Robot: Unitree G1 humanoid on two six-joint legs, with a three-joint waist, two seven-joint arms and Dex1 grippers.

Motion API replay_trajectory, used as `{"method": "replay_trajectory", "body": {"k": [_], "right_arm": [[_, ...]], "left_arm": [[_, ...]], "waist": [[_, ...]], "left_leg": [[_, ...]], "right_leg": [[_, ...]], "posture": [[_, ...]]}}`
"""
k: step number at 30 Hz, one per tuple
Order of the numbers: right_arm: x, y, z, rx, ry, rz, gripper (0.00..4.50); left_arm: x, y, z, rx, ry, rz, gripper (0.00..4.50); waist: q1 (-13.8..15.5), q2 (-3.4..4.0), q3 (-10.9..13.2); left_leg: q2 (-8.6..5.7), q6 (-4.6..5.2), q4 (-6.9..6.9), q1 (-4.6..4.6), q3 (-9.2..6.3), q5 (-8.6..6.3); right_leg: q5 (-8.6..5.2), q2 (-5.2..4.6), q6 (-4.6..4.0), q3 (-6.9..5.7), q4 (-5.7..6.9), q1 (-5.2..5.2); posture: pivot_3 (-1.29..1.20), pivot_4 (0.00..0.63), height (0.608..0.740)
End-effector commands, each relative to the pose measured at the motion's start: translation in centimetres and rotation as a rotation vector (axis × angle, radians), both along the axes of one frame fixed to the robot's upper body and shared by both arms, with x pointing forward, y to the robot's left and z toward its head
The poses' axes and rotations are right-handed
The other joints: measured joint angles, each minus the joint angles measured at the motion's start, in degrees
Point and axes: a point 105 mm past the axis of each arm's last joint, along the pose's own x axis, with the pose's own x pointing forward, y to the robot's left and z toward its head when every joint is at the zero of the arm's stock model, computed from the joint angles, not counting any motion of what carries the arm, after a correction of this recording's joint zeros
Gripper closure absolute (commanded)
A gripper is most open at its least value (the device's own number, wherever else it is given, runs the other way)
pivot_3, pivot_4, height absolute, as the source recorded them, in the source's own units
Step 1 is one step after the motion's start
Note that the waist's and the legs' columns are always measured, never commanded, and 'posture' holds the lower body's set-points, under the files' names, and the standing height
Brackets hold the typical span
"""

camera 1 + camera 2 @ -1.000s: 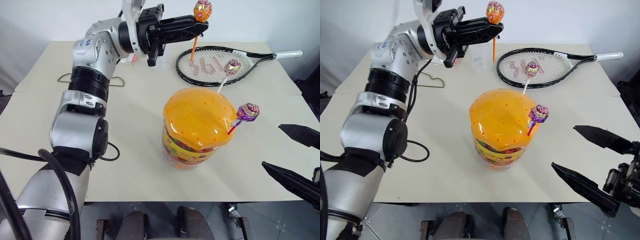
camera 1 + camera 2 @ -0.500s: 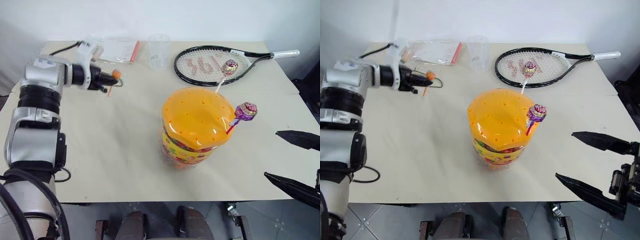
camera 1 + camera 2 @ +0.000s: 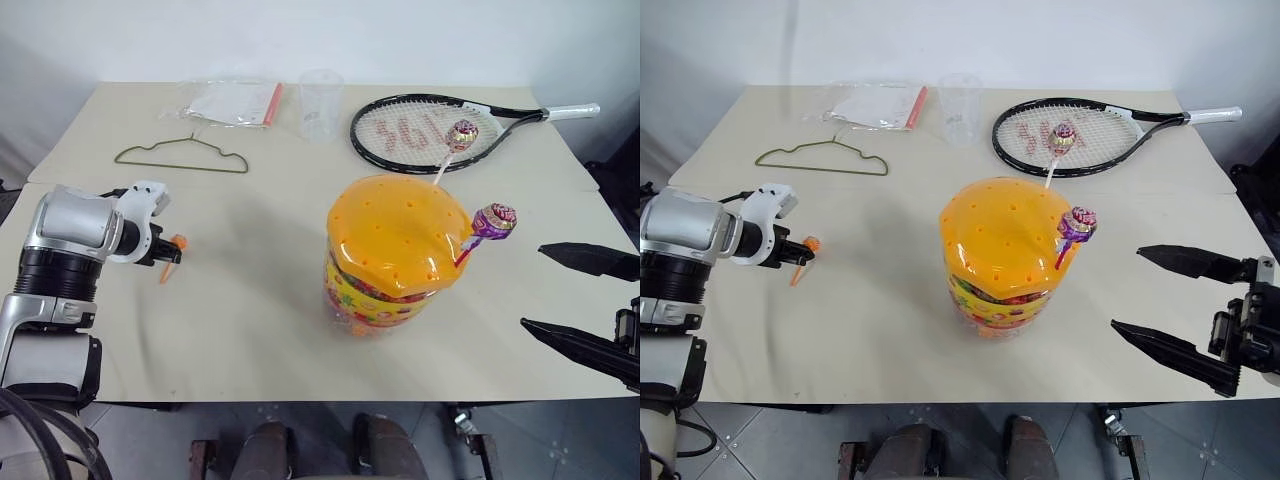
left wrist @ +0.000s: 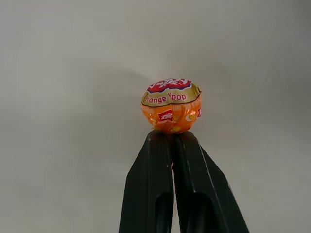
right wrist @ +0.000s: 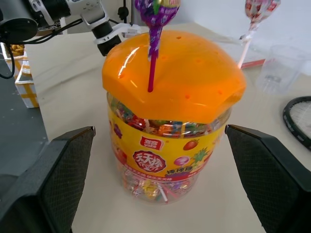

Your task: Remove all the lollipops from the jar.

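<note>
The jar (image 3: 395, 255) stands near the middle of the worktop (image 3: 250, 300), with its orange lid (image 3: 1002, 236) on top and a yellow label around its side. Two lollipops are stuck in holes in the lid. The purple lollipop (image 3: 495, 220) on a red stick leans out at about 3 o'clock from the lid. The pink lollipop (image 3: 461, 134) on a white stick rises from the far edge of the lid, at about 1 o'clock.

The left hand (image 3: 165, 256) is low over the worktop, far out at 9 o'clock from the jar. Its two black fingers (image 4: 155, 194) are pressed together on the stick of the orange lollipop (image 4: 171, 105) (the round candy sits right at the fingertips). The candy hangs just above the bare worktop.

The right hand (image 3: 1160, 300) waits at about 4 o'clock from the jar, near the worktop's edge. Its fingers (image 5: 53, 174) are spread wide apart, with nothing between them, and they point toward the jar.

At the far side of the worktop lie a tennis racket (image 3: 450, 125), a clear cup (image 3: 320, 100), a plastic bag (image 3: 235, 100) and a wire hanger (image 3: 180, 155).
</note>
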Motion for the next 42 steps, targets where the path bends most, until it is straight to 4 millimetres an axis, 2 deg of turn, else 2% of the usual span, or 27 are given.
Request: {"method": "replay_trajectory", "body": {"k": [1,6,8,12,14,15,17,21,26,32,35,42], "right_arm": [[0.0,-0.3,0.3,-0.01,-0.024,-0.008,0.0],[0.1,-0.8,0.5,-0.02,-0.037,-0.026,0.0],[0.2,-1.1,0.8,-0.027,-0.048,-0.037,0.0],[0.3,-1.4,1.0,-0.039,-0.053,-0.044,0.0],[0.3,-1.6,1.0,-0.048,-0.053,-0.051,0.0],[0.3,-1.6,1.0,-0.052,-0.054,-0.054,0.0],[0.3,-1.7,1.1,-0.051,-0.06,-0.059,0.0],[0.3,-1.0,1.7,-0.049,-0.091,-0.056,0.0],[0.2,0.3,2.6,-0.031,-0.108,-0.049,0.0],[0.3,2.6,2.4,-0.018,-0.067,0.002,0.0],[1.2,4.0,1.9,-0.016,-0.03,0.014,0.0],[3.4,6.1,2.3,-0.029,-0.076,0.06,0.0]], "left_arm": [[-0.2,1.2,1.1,0.002,-0.027,0.075,3.97],[-0.3,0.5,2.9,0.029,-0.058,0.054,2.56],[-0.2,0.0,4.3,0.036,-0.09,0.021,1.95],[0.1,-1.5,7.5,0.027,-0.167,-0.06,0.73],[0.7,-2.9,10.1,0.012,-0.253,-0.108,0.14],[0.9,-3.6,11.4,-0.003,-0.291,-0.135,0.04],[1.2,-5.1,13.4,-0.033,-0.364,-0.212,0.04],[0.2,-9.6,16.5,-0.142,-0.52,-0.534,0.04],[-1.1,-11.5,16.5,-0.223,-0.677,-0.858,0.04],[-2.8,-12.2,15.9,-0.445,-0.796,-1.16,0.04],[-4.9,-11.7,15.2,-0.569,-0.813,-1.367,0.04],[-6.5,-9.7,13.0,-0.626,-0.728,-1.432,0.04]], "waist": [[0.0,0.0,0.0],[0.07,-0.01,0.0],[0.08,-0.02,0.01],[0.16,-0.04,0.01],[0.15,-0.04,0.01],[0.16,-0.04,0.01],[0.12,-0.05,0.02],[-0.02,-0.04,0.01],[-0.27,0.05,-0.03],[0.0,0.04,-0.03],[-0.04,0.04,-0.03],[-0.34,0.04,-0.03]], "left_leg": [[0.0,0.0,0.0,0.0,0.01,0.0],[-0.01,0.0,0.04,-0.01,0.03,0.0],[0.0,0.0,0.09,-0.03,0.02,0.0],[0.0,-0.01,0.18,-0.06,-0.01,-0.01],[-0.02,-0.01,0.18,-0.05,0.0,-0.01],[-0.06,-0.01,0.18,-0.05,0.01,-0.01],[-0.08,-0.01,0.2,-0.06,0.01,-0.01],[-0.07,-0.01,0.19,-0.03,0.04,-0.01],[0.04,-0.04,0.22,0.02,0.13,-0.01],[0.0,-0.04,0.32,-0.01,0.15,-0.02],[-0.02,-0.03,0.39,-0.05,0.13,-0.03],[0.05,-0.02,0.36,-0.04,0.11,-0.03]], "right_leg": [[0.0,0.0,0.0,0.0,0.0,0.0],[0.0,-0.01,0.0,0.01,0.03,0.0],[0.0,-0.01,0.0,0.01,0.03,0.0],[0.0,-0.02,0.0,0.0,0.06,0.01],[0.0,-0.01,0.0,0.01,0.06,0.01],[0.0,-0.01,0.0,0.0,0.06,0.01],[0.0,-0.01,0.0,0.0,0.07,0.01],[0.0,-0.01,0.0,0.02,0.08,0.0],[-0.01,0.02,-0.02,0.07,0.12,-0.01],[0.0,0.01,-0.01,0.05,0.13,0.0],[0.01,0.0,0.01,0.01,0.14,0.02],[0.01,0.02,0.0,0.06,0.14,-0.03]], "posture": [[0.0,0.15,0.74],[0.0,0.15,0.74],[0.0,0.15,0.74],[0.0,0.15,0.74],[0.0,0.15,0.74],[0.0,0.15,0.74],[0.0,0.15,0.74],[0.0,0.15,0.74],[0.0,0.15,0.74],[0.0,0.15,0.74],[0.0,0.15,0.74],[0.0,0.15,0.74]]}}
